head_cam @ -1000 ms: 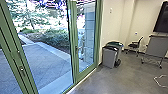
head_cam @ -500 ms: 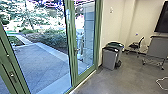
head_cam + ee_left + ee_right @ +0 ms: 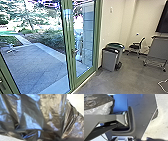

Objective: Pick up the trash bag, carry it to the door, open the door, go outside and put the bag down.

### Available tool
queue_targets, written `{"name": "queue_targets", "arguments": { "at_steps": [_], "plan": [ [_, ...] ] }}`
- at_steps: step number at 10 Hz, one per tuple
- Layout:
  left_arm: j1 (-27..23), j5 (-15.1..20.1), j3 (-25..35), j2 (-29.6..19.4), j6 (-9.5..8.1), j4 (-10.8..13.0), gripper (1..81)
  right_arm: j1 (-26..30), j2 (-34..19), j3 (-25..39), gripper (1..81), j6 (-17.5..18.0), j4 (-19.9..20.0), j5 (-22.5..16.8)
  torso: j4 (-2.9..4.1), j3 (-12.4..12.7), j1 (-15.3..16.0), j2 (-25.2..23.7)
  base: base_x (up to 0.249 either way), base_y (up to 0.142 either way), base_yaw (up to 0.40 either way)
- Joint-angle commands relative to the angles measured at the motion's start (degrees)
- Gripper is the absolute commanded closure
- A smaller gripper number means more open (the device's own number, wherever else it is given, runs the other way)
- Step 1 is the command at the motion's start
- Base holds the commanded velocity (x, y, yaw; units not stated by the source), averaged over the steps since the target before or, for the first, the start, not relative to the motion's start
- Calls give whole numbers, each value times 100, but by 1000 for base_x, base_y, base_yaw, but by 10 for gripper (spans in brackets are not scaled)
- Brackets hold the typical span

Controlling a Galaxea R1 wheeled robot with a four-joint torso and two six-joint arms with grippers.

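The dark, shiny trash bag (image 3: 32,116) shows large and crumpled in the left wrist view, close to the camera. Part of the same kind of dark plastic, the trash bag (image 3: 97,102), also appears in the right wrist view beyond a robot bar. How the left gripper stands on the bag is hidden by the folds. In the head view a green-framed glass door (image 3: 37,65) fills the left half, with a door handle (image 3: 74,51) on the middle frame. The left door panel looks open. Whether either gripper is open or shut cannot be seen.
Right of the door stand grey bins (image 3: 110,58) against the wall. Farther right are a black chair (image 3: 136,46) and a wheeled grey cabinet (image 3: 157,51). A white cable (image 3: 163,83) lies on the floor. Paving (image 3: 37,67) stretches outside the glass.
The head view has shifted a little, so the camera has moved; more of the yard at left shows through the open door.
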Motion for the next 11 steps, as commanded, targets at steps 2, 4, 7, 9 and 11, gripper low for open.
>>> {"name": "queue_targets", "arguments": {
  "at_steps": [2,4,7,9,11],
  "plan": [
    [-314,441,9,-5,59,-16,811,266,19,22,10,-13,-41,-371,0,0,0,0,173,-91,0],
    [-314,441,9,-6,59,-16,811,265,19,14,10,-13,-32,-371,0,0,-2,0,174,-89,0],
    [-314,441,9,-6,59,-16,811,257,19,14,10,-13,-41,-371,0,0,0,0,174,-23,0],
    [-314,441,9,-6,68,-16,811,240,19,14,10,-13,-41,-362,0,2,-2,0,177,0,0],
    [-314,441,9,-15,68,-16,811,239,19,14,10,-13,-41,-362,0,0,0,0,180,0,0]
  ]
}}
